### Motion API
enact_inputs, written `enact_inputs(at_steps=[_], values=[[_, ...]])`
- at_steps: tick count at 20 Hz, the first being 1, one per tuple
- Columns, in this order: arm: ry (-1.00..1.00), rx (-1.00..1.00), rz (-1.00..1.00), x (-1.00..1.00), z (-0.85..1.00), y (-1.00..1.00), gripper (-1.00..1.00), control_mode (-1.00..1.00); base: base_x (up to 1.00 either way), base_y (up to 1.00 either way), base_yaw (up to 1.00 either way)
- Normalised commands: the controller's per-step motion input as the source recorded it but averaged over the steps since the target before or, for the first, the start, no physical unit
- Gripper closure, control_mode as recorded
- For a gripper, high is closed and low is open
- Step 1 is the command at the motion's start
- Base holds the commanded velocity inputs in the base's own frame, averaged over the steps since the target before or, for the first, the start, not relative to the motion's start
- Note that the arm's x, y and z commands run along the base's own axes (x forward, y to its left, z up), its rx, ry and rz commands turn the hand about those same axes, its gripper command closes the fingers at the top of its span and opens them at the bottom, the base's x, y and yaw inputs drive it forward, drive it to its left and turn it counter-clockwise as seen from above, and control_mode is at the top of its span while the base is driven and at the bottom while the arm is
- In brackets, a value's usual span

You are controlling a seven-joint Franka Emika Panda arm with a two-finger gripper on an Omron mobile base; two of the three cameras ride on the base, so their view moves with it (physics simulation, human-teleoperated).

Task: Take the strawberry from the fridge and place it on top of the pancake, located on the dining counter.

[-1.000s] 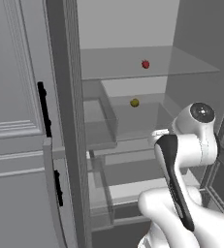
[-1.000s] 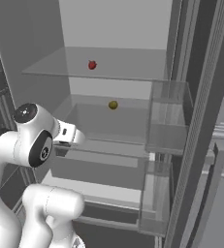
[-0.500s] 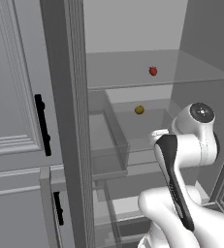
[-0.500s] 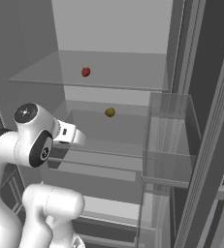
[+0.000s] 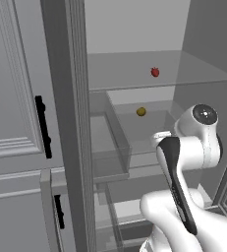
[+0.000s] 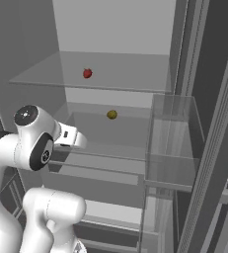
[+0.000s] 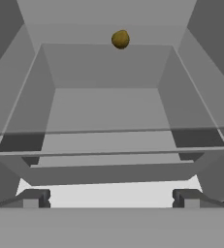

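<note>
While tool (image 7: 111, 198) gapes wide, empty, strawberry (image 5: 155, 72) sits mid-shelf, edges clear.

Flat, even rendered light (no glare or blur), with soft grey shading inside the fridge (image 5: 134, 29).

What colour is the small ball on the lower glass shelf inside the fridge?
The small ball is yellow-brown; the hand view shows it best.

Kitchen: open fridge (image 5: 134, 29), panelled cabinets (image 5: 12, 98)
</note>
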Motion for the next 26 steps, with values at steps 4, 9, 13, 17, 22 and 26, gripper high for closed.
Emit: enact_inputs(at_steps=[4,9,13,17,22,26], values=[[0.00,0.00,0.00,0.00,0.00,0.00,-1.00,1.00,0.08,0.00,0.00],[0.00,0.00,0.00,0.00,0.00,0.00,-1.00,1.00,0.06,0.00,0.00],[-0.13,0.00,0.00,0.00,0.24,0.00,-1.00,-1.00,0.00,0.00,0.00],[-0.15,0.00,0.00,0.00,0.51,0.00,-1.00,-1.00,0.00,0.00,0.00],[-0.08,0.00,0.00,0.00,0.69,0.00,-1.00,-1.00,0.00,0.00,0.00],[-0.07,0.00,0.00,-0.05,0.81,0.00,-1.00,-1.00,0.00,0.00,0.00]])
